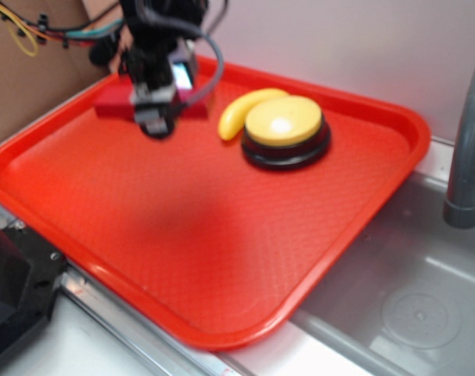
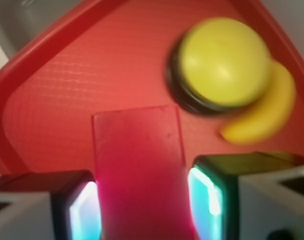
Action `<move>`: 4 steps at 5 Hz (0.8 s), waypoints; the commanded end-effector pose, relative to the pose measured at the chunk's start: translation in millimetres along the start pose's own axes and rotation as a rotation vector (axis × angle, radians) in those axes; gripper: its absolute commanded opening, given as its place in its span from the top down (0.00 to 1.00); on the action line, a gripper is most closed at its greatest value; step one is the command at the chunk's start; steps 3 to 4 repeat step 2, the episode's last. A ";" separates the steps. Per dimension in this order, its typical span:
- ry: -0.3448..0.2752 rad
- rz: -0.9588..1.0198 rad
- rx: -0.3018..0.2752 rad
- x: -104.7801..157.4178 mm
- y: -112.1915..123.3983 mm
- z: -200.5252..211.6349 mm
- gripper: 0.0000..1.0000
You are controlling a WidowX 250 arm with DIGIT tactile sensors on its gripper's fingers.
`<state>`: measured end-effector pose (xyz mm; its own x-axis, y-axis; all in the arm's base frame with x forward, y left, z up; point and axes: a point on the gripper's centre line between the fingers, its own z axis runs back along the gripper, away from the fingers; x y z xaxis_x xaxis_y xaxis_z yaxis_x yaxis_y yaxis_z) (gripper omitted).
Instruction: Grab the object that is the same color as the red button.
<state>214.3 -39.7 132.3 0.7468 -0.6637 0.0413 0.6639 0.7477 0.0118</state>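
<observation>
Exterior view shows the claw (image 1: 155,106) over the far left part of the red tray (image 1: 221,235), closed on the red block (image 1: 112,102), whose ends stick out to either side of it. Motion blur softens the claw, so whether the block is lifted or touching the tray cannot be told. The arm above is cut off by the top edge. Near the tray's far side sits a yellow button (image 1: 284,129) on a black base, with a banana (image 1: 241,110) partly hidden behind it. Wrist view is blurred too: the block (image 2: 139,170) fills the gap between both fingers (image 2: 212,195), touching them, its near end cut off. No red button appears in either view. A gray faucet (image 1: 468,149) is cropped at right.
</observation>
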 end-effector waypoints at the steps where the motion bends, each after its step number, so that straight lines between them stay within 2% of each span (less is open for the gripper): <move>1: -0.111 0.524 0.016 -41.6 21.5 52.2 1.00; 2: -0.144 0.775 0.023 -55.5 24.0 50.9 1.00; 4: -0.144 0.775 0.023 -55.5 24.0 50.9 1.00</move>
